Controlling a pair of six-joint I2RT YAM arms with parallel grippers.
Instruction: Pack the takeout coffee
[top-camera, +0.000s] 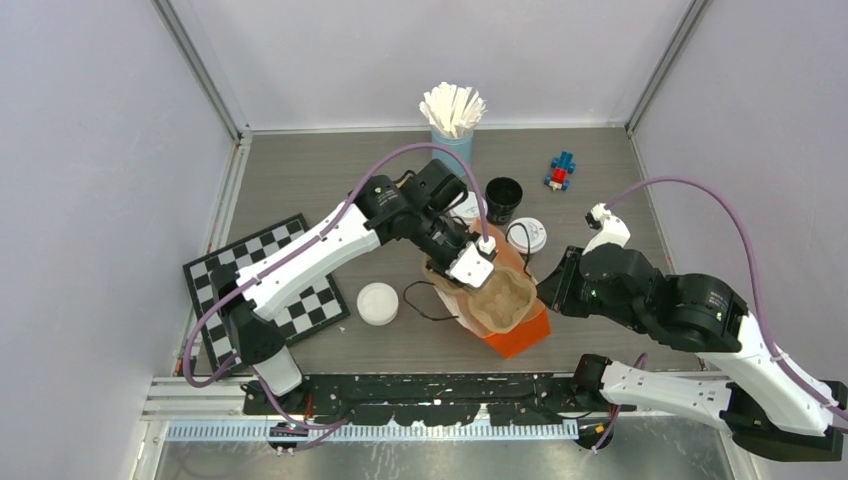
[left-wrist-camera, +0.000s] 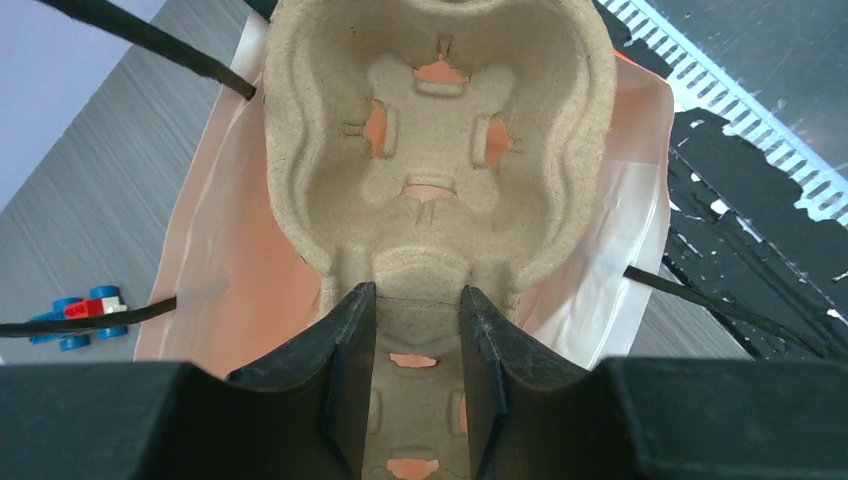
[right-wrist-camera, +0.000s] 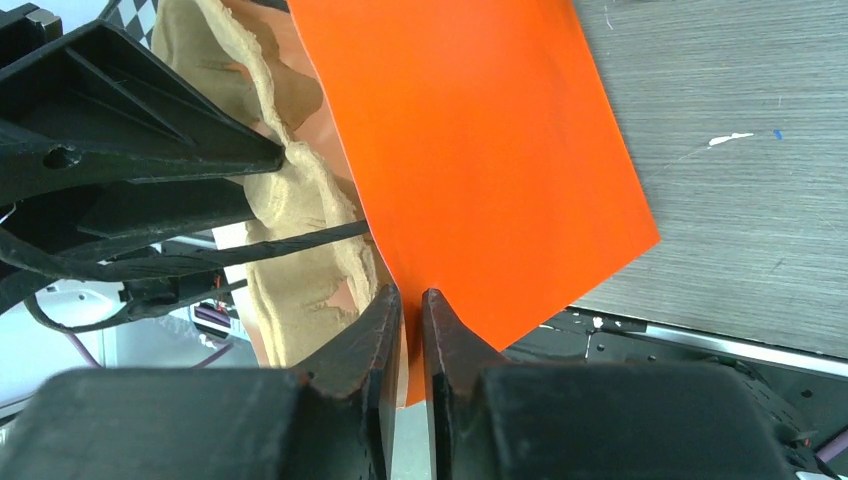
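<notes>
Here, left arm (top-camera: 320, 240) stretched over bag (top-camera: 520, 338), end effector (left-wrist-camera: 415, 292) seemingly clamping carrier (left-wrist-camera: 440, 130)

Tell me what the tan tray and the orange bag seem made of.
The tan tray looks like moulded paper pulp: matt, grainy, fibrous, with rough edges. The orange bag seems smooth coated paper or thin plastic, flat with a slight sheen; I cannot tell which.

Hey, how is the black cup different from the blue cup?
The black cup shows nothing sticking out; the blue cup is stuffed with white stirrers. The black cup stands nearer the bag; the blue cup sits farther back. Both are upright and lidless.
</notes>
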